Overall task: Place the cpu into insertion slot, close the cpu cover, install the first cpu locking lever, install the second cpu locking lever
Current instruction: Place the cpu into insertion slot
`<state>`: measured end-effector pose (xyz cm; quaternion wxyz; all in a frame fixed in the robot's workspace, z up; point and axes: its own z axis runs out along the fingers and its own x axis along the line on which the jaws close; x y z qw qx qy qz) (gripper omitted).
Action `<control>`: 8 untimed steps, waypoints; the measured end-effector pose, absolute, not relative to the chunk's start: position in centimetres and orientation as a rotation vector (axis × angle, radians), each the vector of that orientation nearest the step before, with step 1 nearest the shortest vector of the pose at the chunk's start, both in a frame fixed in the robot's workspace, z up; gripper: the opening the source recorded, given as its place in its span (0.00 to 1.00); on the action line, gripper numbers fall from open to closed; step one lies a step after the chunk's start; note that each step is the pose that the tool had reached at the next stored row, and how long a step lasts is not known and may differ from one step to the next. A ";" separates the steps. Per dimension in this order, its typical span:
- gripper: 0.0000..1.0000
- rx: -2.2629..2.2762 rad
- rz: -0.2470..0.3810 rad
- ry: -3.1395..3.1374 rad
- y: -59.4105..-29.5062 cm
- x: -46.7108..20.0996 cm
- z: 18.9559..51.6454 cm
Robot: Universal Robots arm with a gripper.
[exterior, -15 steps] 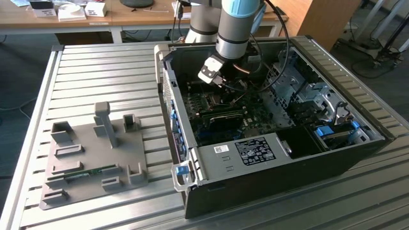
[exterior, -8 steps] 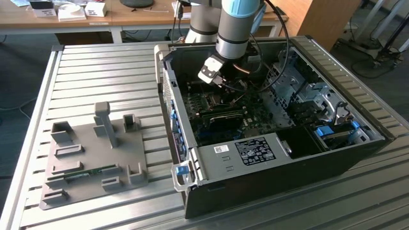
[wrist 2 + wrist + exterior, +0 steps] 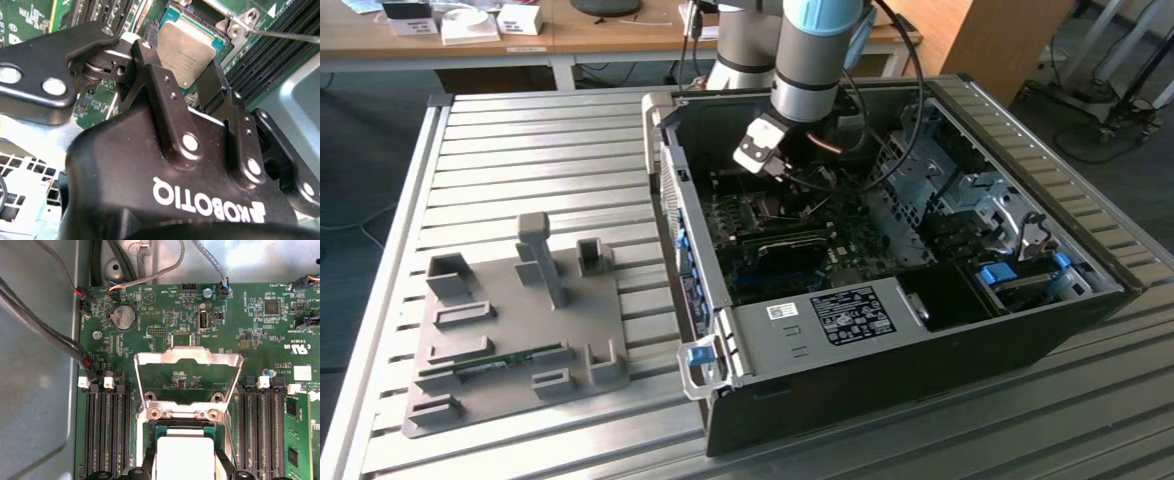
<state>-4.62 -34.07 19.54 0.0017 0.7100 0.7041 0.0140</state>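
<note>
In both wrist views the cpu (image 3: pixel 184 445) (image 3: pixel 187 45), a square chip with a silvery top, lies between my black fingers (image 3: pixel 150 60). It sits level at the insertion slot (image 3: pixel 145 437) on the green board. My gripper (image 3: pixel 185 460) (image 3: pixel 177 59) hugs two opposite sides of the chip, shut on it. The cpu cover (image 3: pixel 187 357), a silvery frame with a square window, stands swung open beyond its hinge (image 3: pixel 182 413). A thin locking lever (image 3: pixel 285 36) runs beside the socket, unlatched. In the exterior view the gripper (image 3: pixel 787 185) reaches down into the open computer case (image 3: pixel 881 380).
Long black memory slots (image 3: pixel 107 430) (image 3: pixel 260 430) flank the socket on both sides. Cables (image 3: pixel 50 335) run along the case wall. A grey drive cage (image 3: pixel 834 315) spans the case front. A grey fixture plate (image 3: pixel 507 330) lies on the slatted table at the exterior view's left.
</note>
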 end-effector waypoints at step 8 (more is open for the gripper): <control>0.54 2.242 0.048 2.199 -34.0 -4.6 19.5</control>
